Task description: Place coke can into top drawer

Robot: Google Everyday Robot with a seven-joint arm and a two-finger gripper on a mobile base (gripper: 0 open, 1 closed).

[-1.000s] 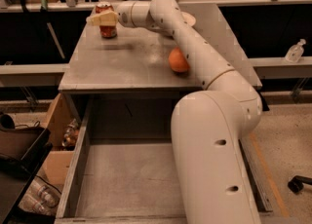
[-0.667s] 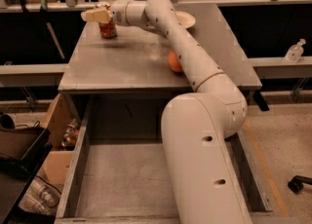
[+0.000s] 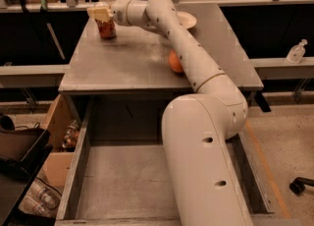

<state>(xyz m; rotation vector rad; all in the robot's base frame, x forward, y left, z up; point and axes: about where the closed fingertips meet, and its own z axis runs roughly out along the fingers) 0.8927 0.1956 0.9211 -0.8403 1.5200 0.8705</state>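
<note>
The coke can [image 3: 106,27] is red and stands upright at the far left of the grey cabinet top [image 3: 127,65]. My gripper [image 3: 100,13] is right at the can's top and covers its lid. My white arm reaches from the front right across the cabinet top to it. The top drawer [image 3: 122,181] is pulled open below the cabinet's front edge, with a bare grey bottom and worn sides. My arm's thick lower part hides the drawer's right half.
An orange ball [image 3: 173,62] lies mid-cabinet, partly behind my arm. A pale plate [image 3: 190,19] sits at the back. A cardboard box [image 3: 55,163] and plastic bottles [image 3: 35,201] are on the floor at left. A clear bottle [image 3: 296,52] stands on the right ledge.
My arm's lower part has swung left over the drawer. The gripper has stayed at the top of the can, which stands in about the same place.
</note>
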